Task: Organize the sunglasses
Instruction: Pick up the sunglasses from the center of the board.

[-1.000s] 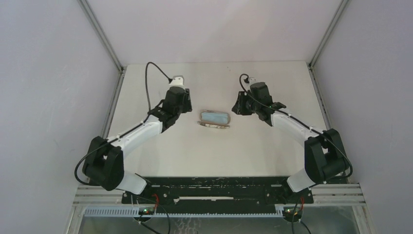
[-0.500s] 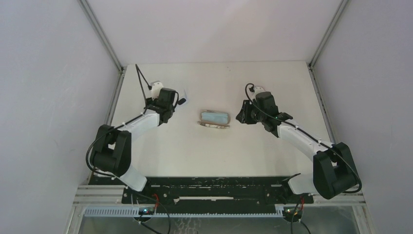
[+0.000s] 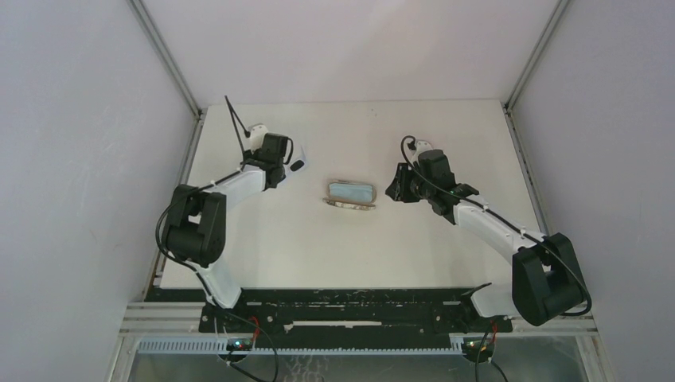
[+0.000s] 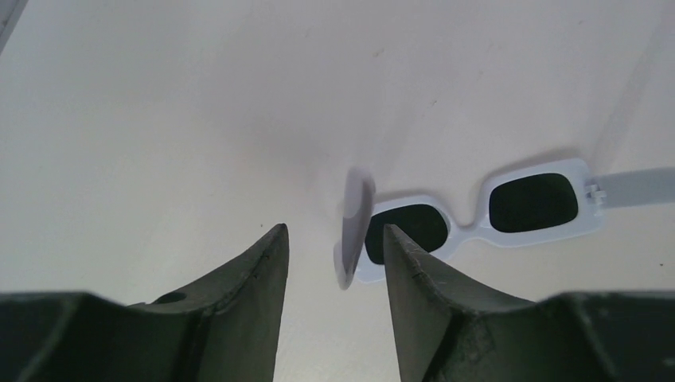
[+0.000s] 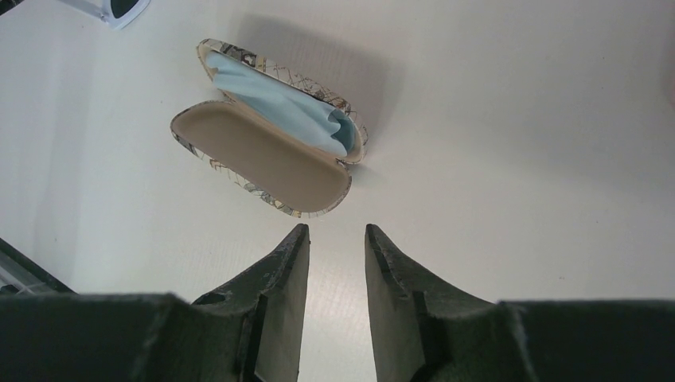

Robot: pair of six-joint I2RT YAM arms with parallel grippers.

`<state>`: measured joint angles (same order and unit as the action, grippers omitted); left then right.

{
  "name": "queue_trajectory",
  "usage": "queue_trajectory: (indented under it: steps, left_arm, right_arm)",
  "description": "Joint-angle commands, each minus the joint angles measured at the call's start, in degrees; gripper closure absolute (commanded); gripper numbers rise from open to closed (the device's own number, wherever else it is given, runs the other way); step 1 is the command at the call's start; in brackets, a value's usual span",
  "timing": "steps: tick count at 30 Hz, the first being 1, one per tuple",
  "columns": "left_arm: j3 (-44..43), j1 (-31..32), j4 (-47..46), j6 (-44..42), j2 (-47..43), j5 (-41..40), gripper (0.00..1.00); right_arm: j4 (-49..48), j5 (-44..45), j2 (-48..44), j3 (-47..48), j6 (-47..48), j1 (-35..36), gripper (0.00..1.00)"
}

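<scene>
left gripper (image 4: pixel 333 235), at the upper left of the top view, stood parted and empty before the white sunglasses (image 4: pixel 532 203) (still uncased, pickup pending); right gripper (image 5: pixel 337 231), also unclenched, held nothing.

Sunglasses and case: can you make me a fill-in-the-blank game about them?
The sunglasses have a ____ frame.
The case is ____, not shut.
The cloth inside the case is light ____.
Missing words: white, open, blue.
</scene>
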<state>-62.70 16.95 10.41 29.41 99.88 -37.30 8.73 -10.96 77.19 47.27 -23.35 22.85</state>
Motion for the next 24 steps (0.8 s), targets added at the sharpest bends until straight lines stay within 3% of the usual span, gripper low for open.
queue_trajectory:
  steps: [1, 9, 16, 24]
  left_arm:
    - [-4.28, -0.67, -0.27, 1.0, 1.77, 0.64, 0.5]
    - [-5.52, -1.16, 0.79, 2.42, 4.38, 2.11, 0.61]
    - [-5.68, -1.14, 1.33, 2.53, 3.31, 2.79, 0.85]
    - [-3.7, -1.15, 2.19, 2.31, -1.83, 4.43, 1.0]
  right_arm:
    - [-2.14, 0.59, -1.42, 0.11, -0.55, -0.24, 0.68]
    - [-2.16, 0.79, -1.73, -0.33, -0.72, -0.18, 0.69]
    - [-1.81, 1.04, -2.49, -0.5, -0.55, -0.13, 0.69]
    - [-1.19, 1.19, -4.87, -0.75, -0.06, 0.0, 0.69]
